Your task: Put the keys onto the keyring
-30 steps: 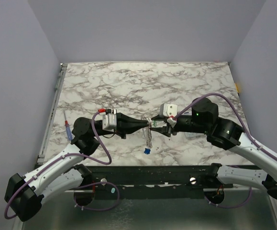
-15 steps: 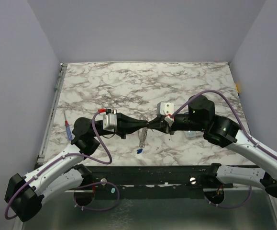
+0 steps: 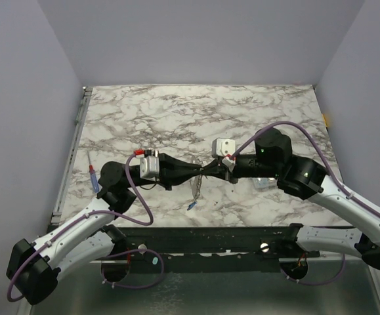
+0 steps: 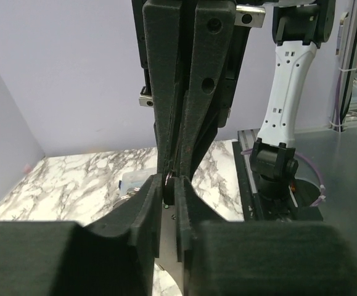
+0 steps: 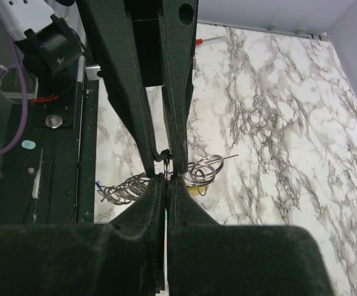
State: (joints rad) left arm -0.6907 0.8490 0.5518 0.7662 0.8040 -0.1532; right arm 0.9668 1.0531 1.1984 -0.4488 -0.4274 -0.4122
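Shiny metal keyring (image 3: 195, 188), matt blk plastic fingers (image 5: 126, 86), marble-look table (image 3: 242, 111)

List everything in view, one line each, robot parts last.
table: one, white and grey marble pattern, under everything.
keyring: one, silvery, with a fine chain, trailing from the meeting gripper tips toward the near edge.
keys: one blue seen, at the chain's low end; others too small to count.
screwdriver: one, red and blue, by the table's left edge.
plastic box: one, clear, on the table beside the right arm.
left gripper: one, black, pinching the keyring.
right gripper: one, black, shut on the keyring, tip to tip with the left.
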